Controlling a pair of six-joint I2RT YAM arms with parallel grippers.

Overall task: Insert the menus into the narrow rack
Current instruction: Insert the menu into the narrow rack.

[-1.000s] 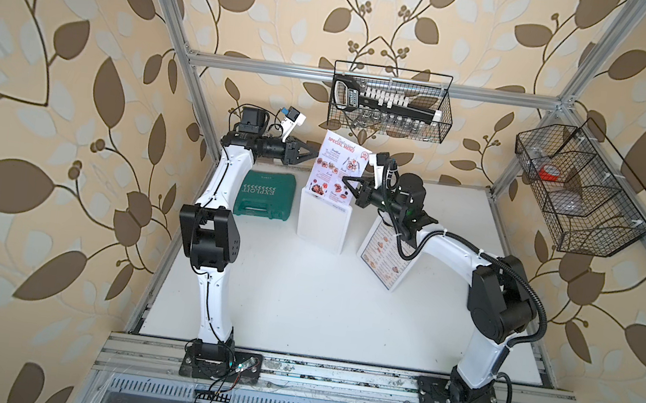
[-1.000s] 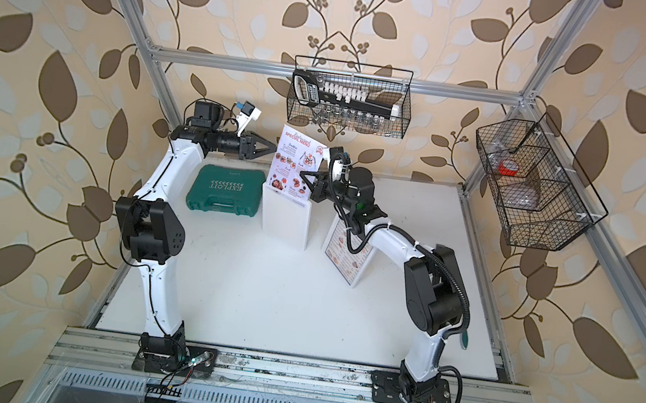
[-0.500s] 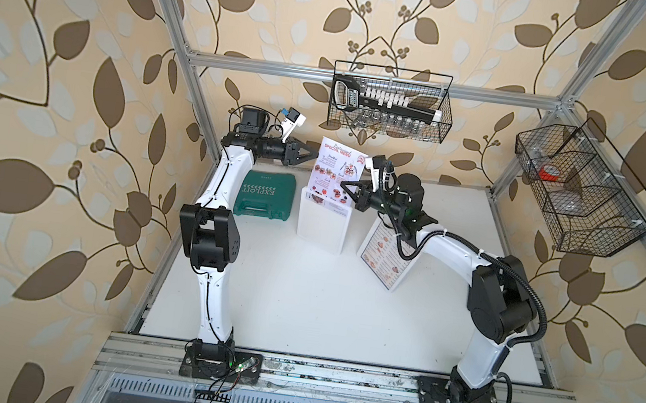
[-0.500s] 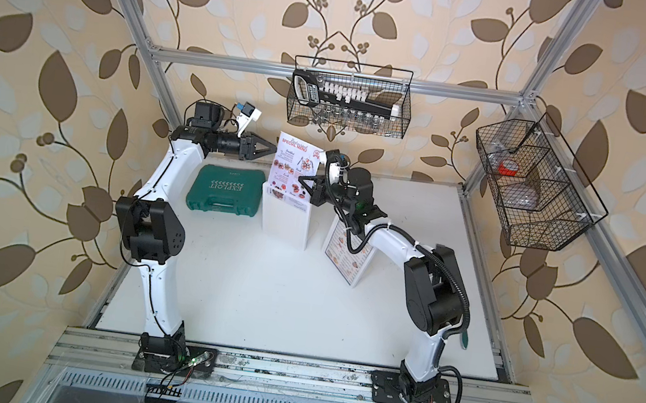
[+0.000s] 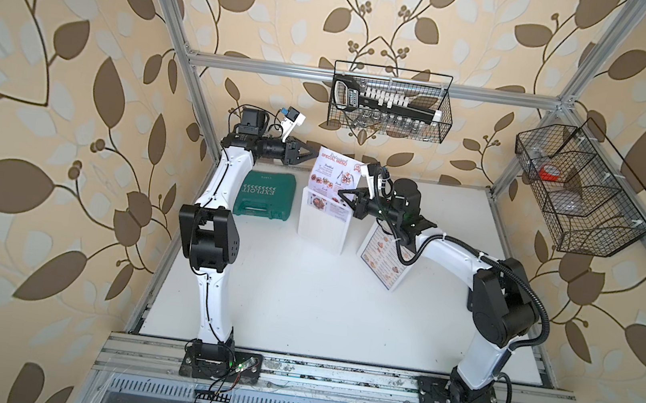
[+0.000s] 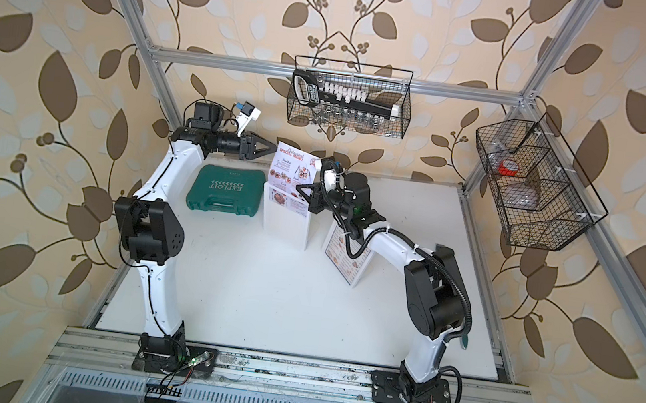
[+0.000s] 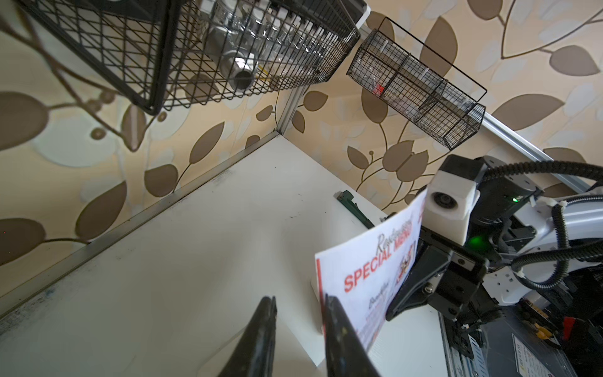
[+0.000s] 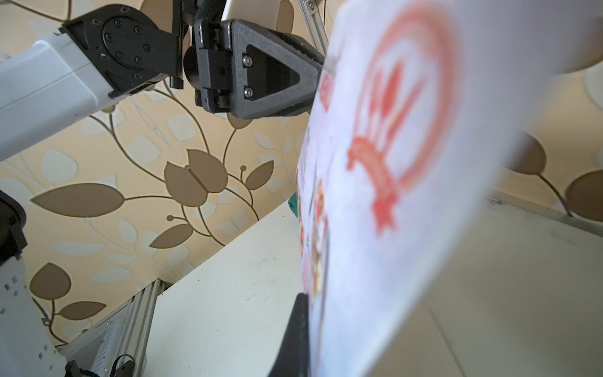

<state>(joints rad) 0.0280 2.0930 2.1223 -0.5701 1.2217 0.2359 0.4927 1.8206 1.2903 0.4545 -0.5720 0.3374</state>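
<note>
The right gripper [image 5: 345, 196] was clamped on the Special Menu [image 5: 331, 170], holding it upright, lower end at the top of the white rack [image 5: 320, 229]; the left gripper [image 5: 313, 154], jaws narrowly parted and empty, sat beside its upper corner; the other menu [image 5: 381, 256] leaned beneath the right arm

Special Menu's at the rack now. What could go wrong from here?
1. The right end effector pinches the Special Menu by one side edge only; the sheet may buckle against the rim of the rack.
2. The left end effector, jaws open, sits at the sheet's top corner and might knock it askew.
3. The other menu sits beneath the right arm; it may get swept.
</note>
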